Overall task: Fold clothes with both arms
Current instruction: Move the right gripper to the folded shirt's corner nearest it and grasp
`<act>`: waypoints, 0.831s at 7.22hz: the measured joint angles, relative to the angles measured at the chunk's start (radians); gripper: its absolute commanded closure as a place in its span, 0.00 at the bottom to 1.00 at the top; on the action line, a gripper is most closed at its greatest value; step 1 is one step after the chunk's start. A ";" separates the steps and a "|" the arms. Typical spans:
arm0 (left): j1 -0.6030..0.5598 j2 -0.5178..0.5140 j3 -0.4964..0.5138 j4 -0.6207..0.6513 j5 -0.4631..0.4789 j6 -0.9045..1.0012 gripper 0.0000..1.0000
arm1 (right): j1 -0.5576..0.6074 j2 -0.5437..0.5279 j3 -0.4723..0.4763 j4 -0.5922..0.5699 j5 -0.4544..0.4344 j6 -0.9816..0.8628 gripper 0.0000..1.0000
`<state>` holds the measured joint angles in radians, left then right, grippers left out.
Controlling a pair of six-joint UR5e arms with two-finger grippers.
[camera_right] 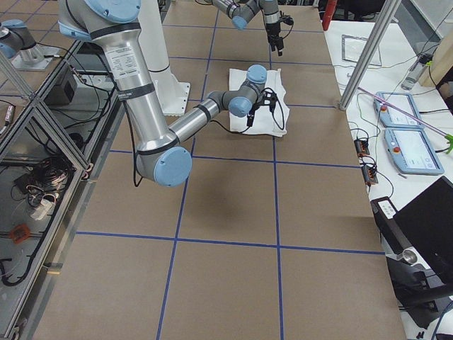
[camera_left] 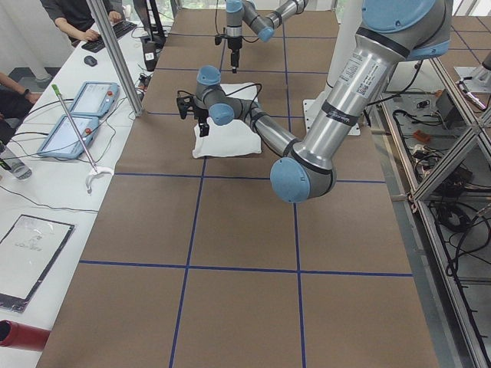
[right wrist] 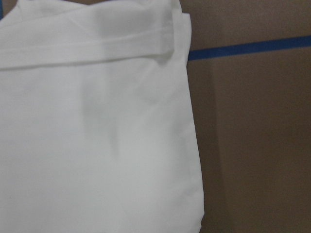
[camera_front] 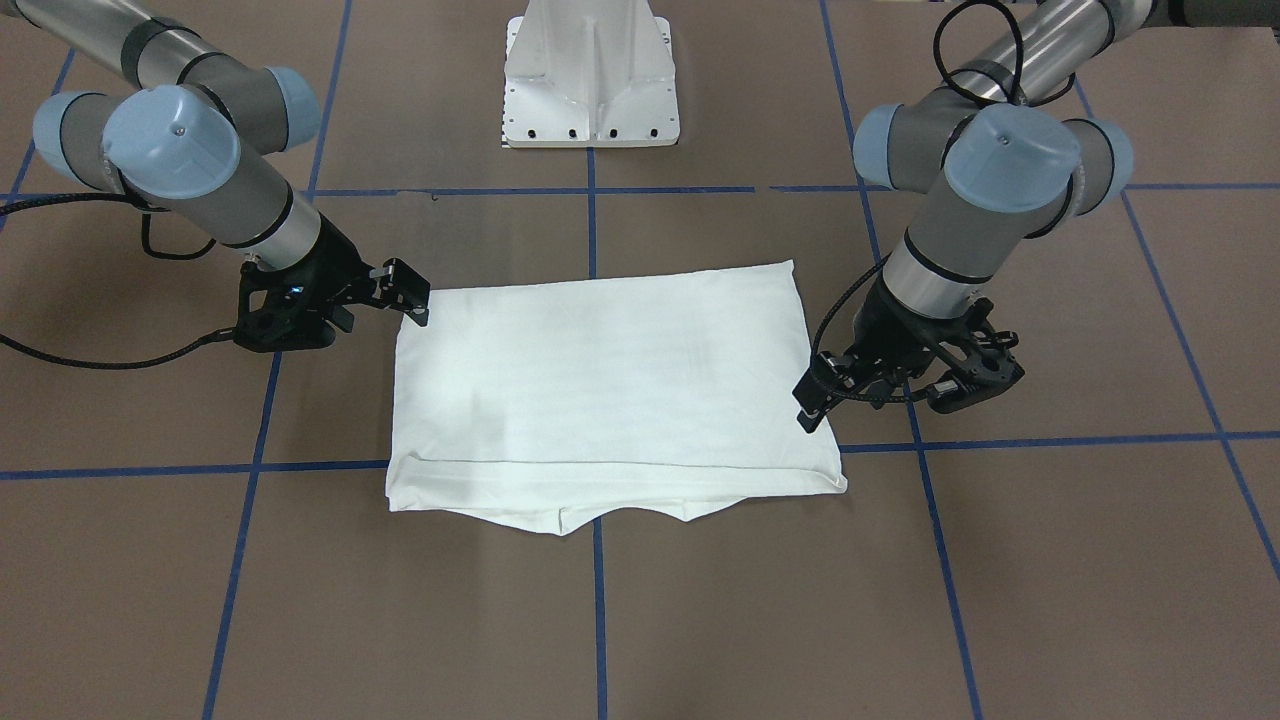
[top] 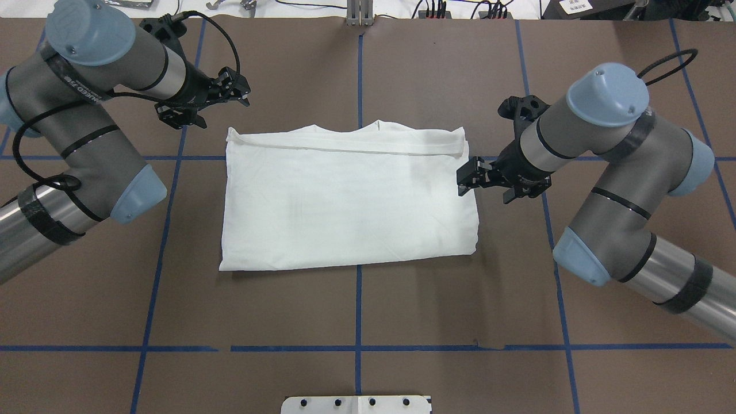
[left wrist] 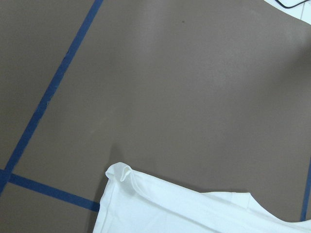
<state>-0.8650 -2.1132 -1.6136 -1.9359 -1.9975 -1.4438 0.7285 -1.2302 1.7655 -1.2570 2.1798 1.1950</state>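
The white T-shirt (top: 345, 201) lies flat on the brown table, folded into a rectangle with a narrow folded band along its far edge (top: 345, 146). No print or collar shows. My left gripper (top: 238, 89) hovers just beyond the shirt's far left corner; its jaws look open and empty, and it also shows in the front-facing view (camera_front: 808, 400). The left wrist view shows that curled corner (left wrist: 121, 174). My right gripper (top: 464, 179) is at the shirt's right edge, open and holding nothing (camera_front: 415, 295). The right wrist view shows the shirt's right edge (right wrist: 97, 136).
The white pedestal base (camera_front: 590, 80) stands on the robot's side of the table. Blue tape lines (top: 357, 299) grid the brown surface. An operators' bench with tablets (camera_left: 77, 115) runs along the far side, and plugs and cables (top: 437, 8) lie past the table's far edge.
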 measured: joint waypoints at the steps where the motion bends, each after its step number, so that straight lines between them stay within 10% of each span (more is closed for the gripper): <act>1: 0.001 0.001 -0.010 0.004 0.001 -0.001 0.00 | -0.042 -0.022 0.007 -0.001 -0.038 0.006 0.08; 4: 0.009 0.001 -0.015 0.007 0.043 -0.001 0.00 | -0.131 -0.026 0.005 -0.001 -0.106 0.009 0.32; 6: 0.010 0.001 -0.016 0.008 0.051 -0.001 0.00 | -0.155 -0.023 0.002 0.001 -0.122 0.008 0.91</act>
<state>-0.8550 -2.1122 -1.6294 -1.9283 -1.9463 -1.4450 0.5733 -1.2535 1.7674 -1.2560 2.0580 1.2028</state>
